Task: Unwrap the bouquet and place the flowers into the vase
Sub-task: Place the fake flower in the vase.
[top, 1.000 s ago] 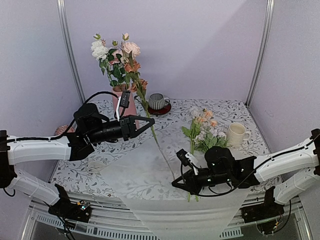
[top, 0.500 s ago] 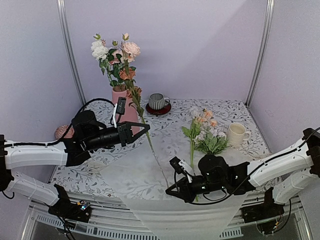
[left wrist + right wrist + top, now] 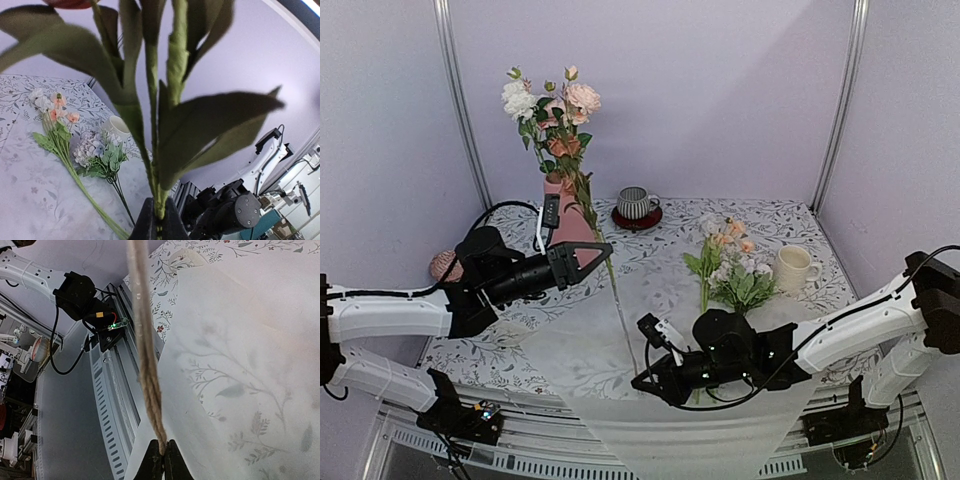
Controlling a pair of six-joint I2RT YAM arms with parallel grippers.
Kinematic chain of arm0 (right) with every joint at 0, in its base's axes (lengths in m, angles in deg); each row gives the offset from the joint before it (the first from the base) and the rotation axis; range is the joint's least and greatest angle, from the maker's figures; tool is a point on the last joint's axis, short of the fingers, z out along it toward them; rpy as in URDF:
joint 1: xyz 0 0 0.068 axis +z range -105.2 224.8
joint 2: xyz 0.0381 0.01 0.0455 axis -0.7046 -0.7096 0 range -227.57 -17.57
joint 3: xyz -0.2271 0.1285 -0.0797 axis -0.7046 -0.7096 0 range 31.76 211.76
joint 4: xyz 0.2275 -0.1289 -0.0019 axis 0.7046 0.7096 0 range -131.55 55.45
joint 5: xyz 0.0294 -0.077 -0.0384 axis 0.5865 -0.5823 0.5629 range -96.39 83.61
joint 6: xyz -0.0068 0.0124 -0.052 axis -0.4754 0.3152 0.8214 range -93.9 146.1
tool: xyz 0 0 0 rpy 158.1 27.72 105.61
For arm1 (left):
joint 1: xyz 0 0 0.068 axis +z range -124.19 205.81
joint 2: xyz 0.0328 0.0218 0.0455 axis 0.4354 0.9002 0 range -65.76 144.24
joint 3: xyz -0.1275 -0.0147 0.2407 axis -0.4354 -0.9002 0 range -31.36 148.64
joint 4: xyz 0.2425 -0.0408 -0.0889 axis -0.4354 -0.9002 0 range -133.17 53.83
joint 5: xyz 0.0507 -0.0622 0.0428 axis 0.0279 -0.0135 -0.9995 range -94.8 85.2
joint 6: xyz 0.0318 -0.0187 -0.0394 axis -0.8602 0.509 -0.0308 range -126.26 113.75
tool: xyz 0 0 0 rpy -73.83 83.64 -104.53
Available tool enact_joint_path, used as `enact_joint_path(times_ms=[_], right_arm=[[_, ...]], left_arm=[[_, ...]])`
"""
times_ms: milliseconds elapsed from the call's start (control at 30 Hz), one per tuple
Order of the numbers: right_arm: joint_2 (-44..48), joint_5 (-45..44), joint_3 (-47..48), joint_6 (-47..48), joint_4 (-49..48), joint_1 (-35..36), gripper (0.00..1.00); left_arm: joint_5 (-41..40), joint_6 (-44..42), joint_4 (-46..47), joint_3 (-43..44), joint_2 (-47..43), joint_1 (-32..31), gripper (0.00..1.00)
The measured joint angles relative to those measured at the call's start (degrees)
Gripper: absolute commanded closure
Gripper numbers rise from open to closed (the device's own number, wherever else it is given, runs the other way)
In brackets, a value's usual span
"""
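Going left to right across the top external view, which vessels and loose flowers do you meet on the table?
pink vase → grey striped mug → loose flowers → cream mug

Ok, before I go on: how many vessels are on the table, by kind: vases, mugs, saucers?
vase: 1, pink, with flowers in it
mugs: 2, the grey striped mug and the cream mug
saucer: 1, dark red, under the grey striped mug
total: 4
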Motion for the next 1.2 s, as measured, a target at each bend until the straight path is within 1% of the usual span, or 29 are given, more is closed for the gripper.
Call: enact_joint_path(times_ms=[233, 400, 467, 533, 633, 767, 867, 933, 1067, 1200], right_arm=[[-0.7, -0.1, 0.1, -0.2, -1.6, 0.3, 0.97], [-0.7, -0.7, 0.1, -0.4, -0.6, 0.4, 0.89], [-0.7, -1.4, -0.2, -0.6, 0.5, 0.8, 0.84], [0.0, -2.8, -0.9, -0.9, 1.4, 1.0, 0.67], [3.5, -6.0, -3.2, -1.3, 3.1, 1.0, 0.41], [10.2, -9.9, -5.6, -1.8, 4.0, 0.1, 0.15], [14.2, -12.0, -6.8, -1.3, 4.3, -1.6, 0.02], [16.0, -13.7, -7.1, -0.7, 5.1, -3.0, 0.0], [18.4, -16.7, -7.1, 1.5, 7.3, -6.2, 0.01], [19.8, -18.7, -6.7, 4.2, 8.6, -12.2, 0.0]], left_arm=[[0.5, 3.3, 1.1, -0.4, -0.6, 0.0, 1.0], [0.2, 3.8, 1.2, -0.4, -1.3, 0.3, 1.0], [-0.3, 3.3, 1.0, -0.2, -2.3, 0.6, 1.0], [-0.7, 2.2, 0.0, 0.2, -3.0, 0.7, 1.0], [-1.7, -0.2, -3.0, 1.2, -4.2, 0.8, 1.0], [-3.5, -3.4, -8.5, 2.6, -6.3, 1.3, 1.0], [-4.5, -5.7, -13.4, 4.3, -7.9, 2.1, 1.0], [-5.0, -7.3, -17.0, 6.2, -8.4, 2.6, 1.0], [-6.1, -10.6, -24.0, 10.9, -8.5, 3.9, 1.0], [-7.2, -14.1, -30.2, 16.4, -8.6, 6.3, 1.0]])
